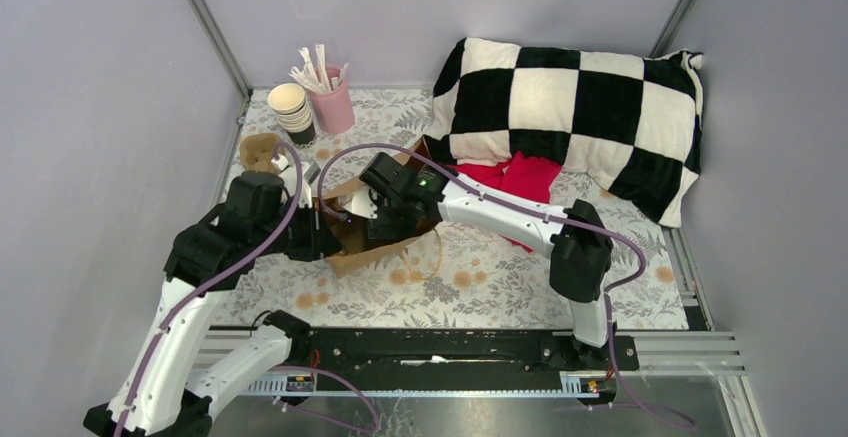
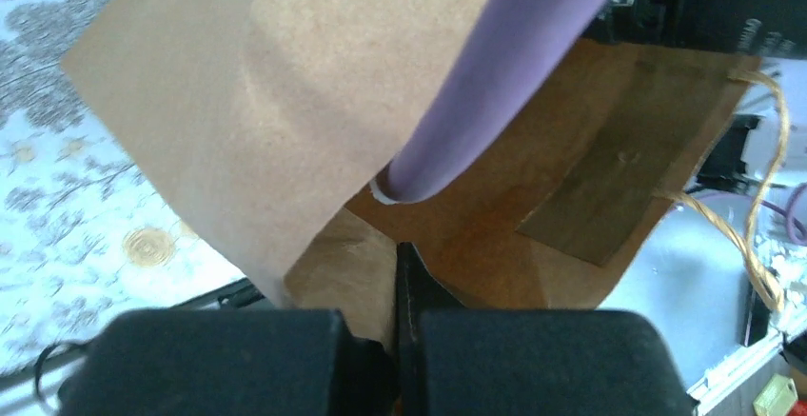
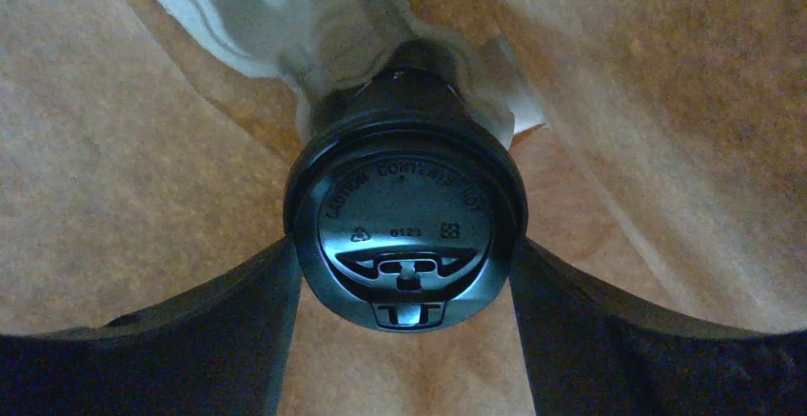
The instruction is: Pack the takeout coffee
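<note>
The takeout coffee (image 3: 404,230), a dark cup with a round black lid, sits inside the brown paper bag (image 1: 385,249) in the right wrist view, upright, with white paper (image 3: 285,2) behind it. My right gripper (image 3: 404,273) reaches into the bag's mouth (image 1: 385,209), and its fingers (image 3: 238,321) press both sides of the lid. The cup is hidden in the top view. My left gripper (image 2: 407,287) is shut on the bag's edge (image 2: 343,273) and holds the bag open at its left side (image 1: 322,237).
A stack of lidless cups (image 1: 292,112) and a pink cup of wrapped sticks (image 1: 332,102) stand at the back left. A brown paper piece (image 1: 258,149) lies near them. A checkered pillow (image 1: 570,107) and red cloth (image 1: 525,179) lie at the right. A purple cable (image 2: 495,83) crosses the bag.
</note>
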`<state>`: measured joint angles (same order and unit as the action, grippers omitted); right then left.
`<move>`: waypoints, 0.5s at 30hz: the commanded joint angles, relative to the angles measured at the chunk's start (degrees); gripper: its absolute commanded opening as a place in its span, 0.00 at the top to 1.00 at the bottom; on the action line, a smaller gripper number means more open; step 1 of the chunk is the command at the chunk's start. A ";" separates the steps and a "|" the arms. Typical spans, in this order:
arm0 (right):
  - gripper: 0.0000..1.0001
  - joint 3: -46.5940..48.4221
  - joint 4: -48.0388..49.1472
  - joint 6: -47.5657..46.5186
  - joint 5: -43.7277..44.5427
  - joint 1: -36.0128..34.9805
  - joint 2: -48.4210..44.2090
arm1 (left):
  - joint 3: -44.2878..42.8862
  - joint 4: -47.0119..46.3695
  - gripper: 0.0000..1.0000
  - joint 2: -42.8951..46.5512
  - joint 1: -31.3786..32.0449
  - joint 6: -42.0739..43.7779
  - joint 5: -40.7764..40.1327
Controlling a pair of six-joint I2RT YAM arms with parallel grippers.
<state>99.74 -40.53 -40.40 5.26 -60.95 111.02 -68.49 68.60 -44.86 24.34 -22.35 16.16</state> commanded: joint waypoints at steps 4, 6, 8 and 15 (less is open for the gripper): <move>0.56 8.07 -8.23 3.41 -8.33 -0.94 6.94 | -7.96 5.62 0.99 -6.17 0.27 -3.00 -12.84; 0.55 8.57 -8.76 3.65 -8.51 -1.16 7.75 | -10.24 6.70 0.99 -8.04 0.27 -2.98 -14.72; 0.54 9.95 -10.03 4.31 -7.98 -1.19 9.18 | -12.78 8.06 0.98 -9.62 0.25 -3.11 -16.73; 0.52 12.00 -11.84 5.24 -9.19 -1.28 12.51 | -17.16 12.12 0.90 -12.48 0.25 -3.92 -24.28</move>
<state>110.83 -45.47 -38.37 3.27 -60.97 119.17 -81.67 79.44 -57.14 24.40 -25.85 -0.91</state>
